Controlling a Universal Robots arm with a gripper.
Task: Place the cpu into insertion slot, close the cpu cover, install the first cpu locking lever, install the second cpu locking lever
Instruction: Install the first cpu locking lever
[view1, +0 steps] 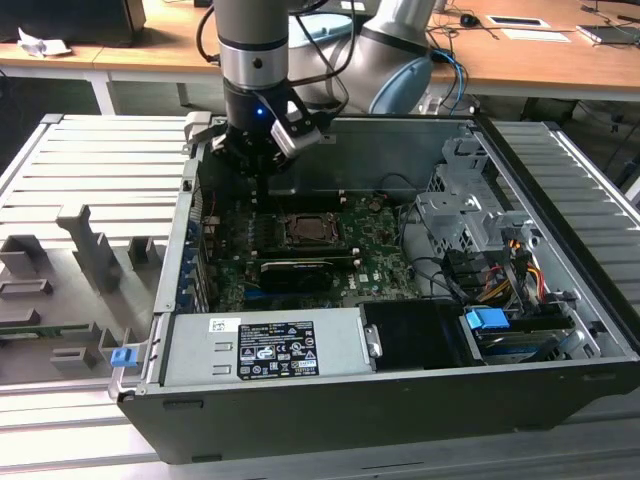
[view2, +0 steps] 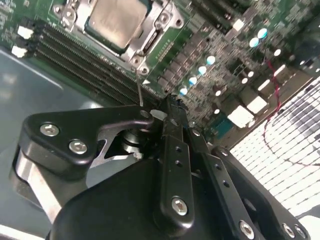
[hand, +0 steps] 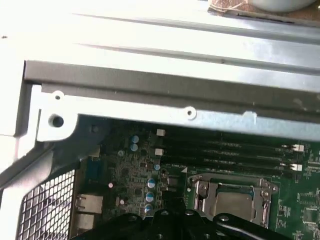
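The cpu (view2: 112, 20) lies flat in the insertion slot (view1: 305, 230), its silvery face up. The cpu cover (view2: 150, 37) lies down around it as a metal frame, and the same frame and chip (hand: 235, 204) appear in the first wrist view. A thin wire locking lever (view2: 139, 87) rises from the socket's corner towards my gripper (view2: 167, 105). The fingers are closed together, and the lever's end reaches their tips; it is not gripped. In the exterior view my gripper (view1: 258, 180) hangs over the board, to the left of the socket near the case's far wall.
Long black memory slots (view2: 75, 60) run beside the socket under my gripper. A black expansion card (view1: 295, 270) lies in front of the socket. The power supply (view1: 265, 345), drive cage (view1: 460, 215) and cable bundle (view1: 510, 270) stand around the board. The case's far wall (hand: 150, 85) is close.
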